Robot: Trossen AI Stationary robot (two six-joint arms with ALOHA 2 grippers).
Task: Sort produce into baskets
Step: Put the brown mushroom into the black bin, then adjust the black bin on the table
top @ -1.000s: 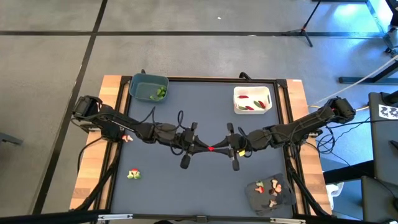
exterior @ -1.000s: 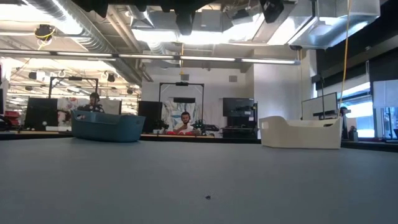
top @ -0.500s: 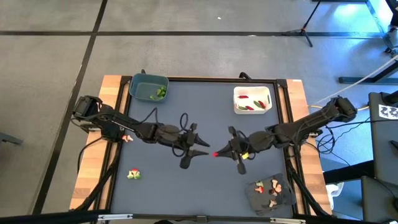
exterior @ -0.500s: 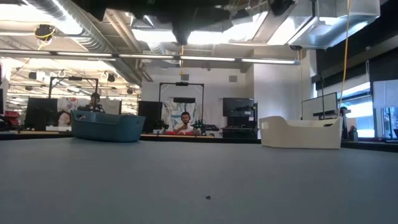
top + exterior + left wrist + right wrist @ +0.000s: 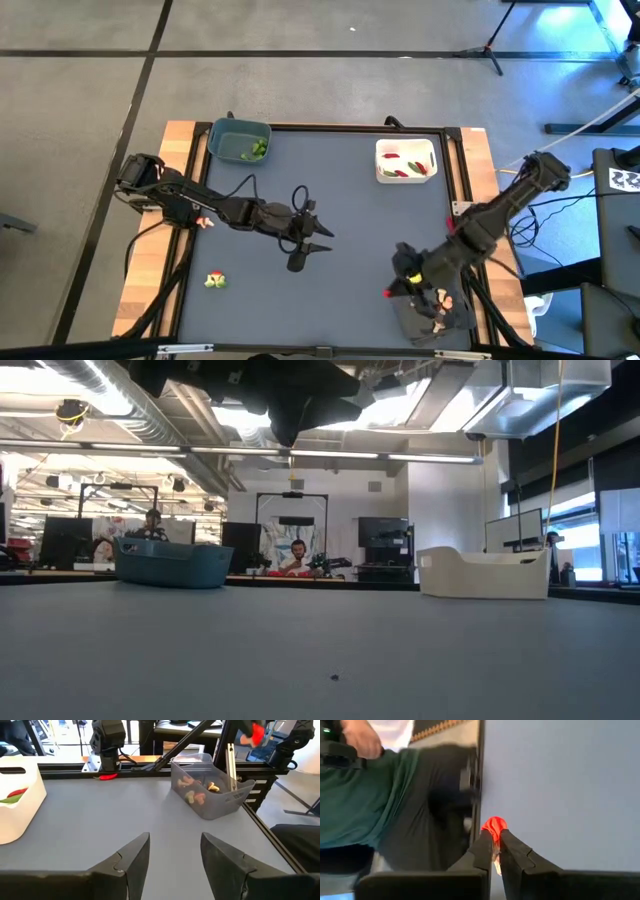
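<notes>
My right gripper (image 5: 392, 290) is shut on a small red piece of produce (image 5: 494, 826) just left of the dark grey tray (image 5: 437, 312), which holds several tan and red pieces. My left gripper (image 5: 318, 240) hangs open over the table's middle with nothing between its fingers (image 5: 172, 855). The blue-grey tub (image 5: 240, 140) with green pieces stands at the far left. The white tub (image 5: 405, 160) with red and green pieces stands at the far right. A red and green piece (image 5: 214, 281) lies on the table near the left. My right gripper pinches the red piece between its two fingers, and the piece's rounded end (image 5: 495, 824) sticks out past the fingertips (image 5: 485, 842). The piece is lifted clear of the table, beside the dark grey tray's left rim (image 5: 398, 305).
Another small piece (image 5: 205, 222) lies by the left arm on the mat's left edge. The table's black frame (image 5: 465, 200) runs close to the right arm. A person in a green top (image 5: 370, 805) shows beyond the table's near edge. Bare mat lies between the arms.
The two grippers met at the table's middle with the red piece between them. My left gripper has opened and let go of it. My right gripper, still shut on the piece, has swung toward the near right, up to the dark grey tray.
</notes>
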